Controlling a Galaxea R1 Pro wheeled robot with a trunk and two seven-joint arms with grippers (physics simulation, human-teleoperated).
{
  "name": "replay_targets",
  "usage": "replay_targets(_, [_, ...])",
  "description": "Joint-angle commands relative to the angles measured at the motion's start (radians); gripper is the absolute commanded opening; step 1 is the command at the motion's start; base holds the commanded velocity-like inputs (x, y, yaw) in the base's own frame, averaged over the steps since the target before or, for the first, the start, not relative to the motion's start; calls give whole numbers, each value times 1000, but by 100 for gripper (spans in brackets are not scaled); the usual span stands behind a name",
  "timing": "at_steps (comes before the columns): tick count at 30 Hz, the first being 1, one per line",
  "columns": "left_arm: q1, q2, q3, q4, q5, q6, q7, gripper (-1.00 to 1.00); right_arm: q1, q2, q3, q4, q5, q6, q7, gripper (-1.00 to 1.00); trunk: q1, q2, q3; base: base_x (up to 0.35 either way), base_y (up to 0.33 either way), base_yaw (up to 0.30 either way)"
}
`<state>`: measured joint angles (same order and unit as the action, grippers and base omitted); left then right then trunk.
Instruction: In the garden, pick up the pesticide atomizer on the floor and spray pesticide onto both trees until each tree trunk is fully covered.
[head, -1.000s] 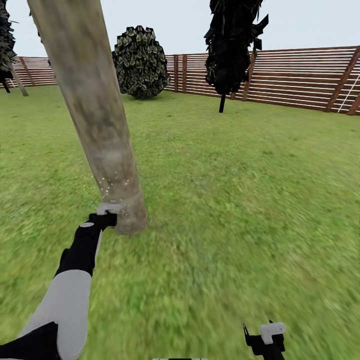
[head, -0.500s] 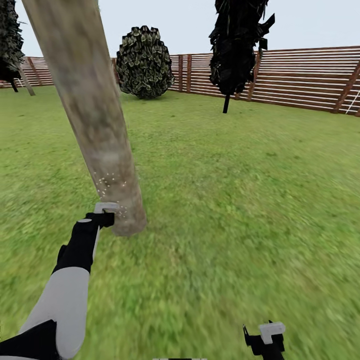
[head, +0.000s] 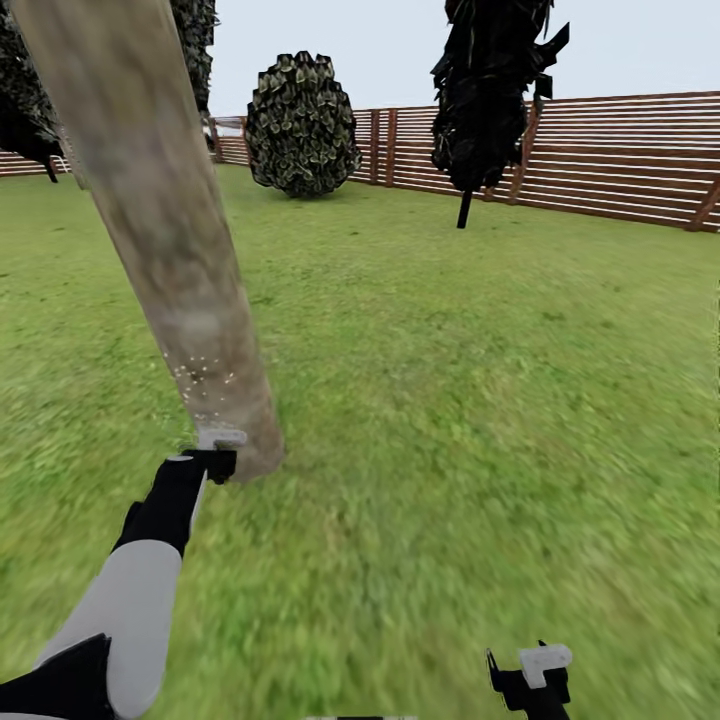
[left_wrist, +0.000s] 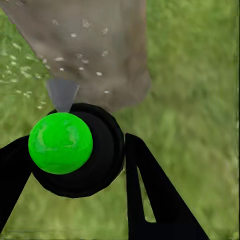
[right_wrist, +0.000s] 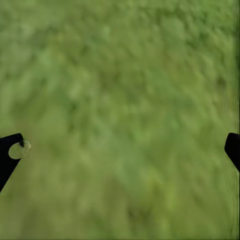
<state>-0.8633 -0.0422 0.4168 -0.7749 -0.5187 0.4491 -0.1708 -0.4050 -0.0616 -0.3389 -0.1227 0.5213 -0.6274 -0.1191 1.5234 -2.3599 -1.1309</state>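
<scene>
A thick grey-brown tree trunk (head: 170, 250) leans across the left of the head view, its foot in the grass. My left gripper (head: 214, 462) is right at the trunk's base, shut on the pesticide atomizer (head: 220, 438). In the left wrist view the atomizer (left_wrist: 60, 143) is a black round body with a bright green knob. Its grey nozzle points at the tree trunk (left_wrist: 100, 45), and my left gripper (left_wrist: 75, 167) clasps it from both sides. Pale droplets speckle the bark above the nozzle. My right gripper (head: 530, 675) hangs low at the right, open over bare grass (right_wrist: 120, 150).
A round mottled bush (head: 303, 125) and a near-black narrow tree (head: 495, 90) stand at the back of the lawn. A brown slat fence (head: 610, 155) runs behind them. Open grass (head: 480, 400) stretches to the right of the trunk.
The whole picture has shifted, so the camera has moved; the far bush and dark tree now sit further right. My left gripper stays at the trunk's base with the atomizer.
</scene>
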Motion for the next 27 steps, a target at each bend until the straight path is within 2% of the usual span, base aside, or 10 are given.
replay_targets(1, [0, 0, -1, 11, -2, -1, 6, -100, 0, 0, 0, 0, 0, 0, 0, 100, 0, 0, 0, 10, -272, 0])
replay_targets(6, [0, 0, -4, 20, -1, 0, 59, -100, 0, 0, 1, 1, 0, 0, 1, 100, 0, 0, 0, -61, -273, 0])
replay_targets(9, [0, 6, 1, 14, 0, 1, 63, -100, 0, 1, 1, 1, 0, 0, 1, 100, 0, 0, 0, -13, -274, 95])
replay_targets(11, [0, 56, 6, 8, 5, 2, 62, -100, 0, 2, 1, 1, 0, 0, 1, 100, 0, 0, 0, 172, -225, 249])
replay_targets(14, [-1, 82, 8, 5, 7, 2, 61, -100, 0, 2, 1, 2, 0, 0, 1, 100, 0, 0, 0, 225, -189, 124])
replay_targets(20, [-2, 75, 7, 7, 9, 2, 66, -100, 0, 2, 1, 2, 0, 0, 1, 100, 0, 0, 0, 245, -151, 9])
replay_targets(27, [-2, 76, 6, 2, 8, 2, 67, -100, 0, 2, 1, 2, 1, 0, 1, 100, 0, 0, 0, -155, -236, 0])
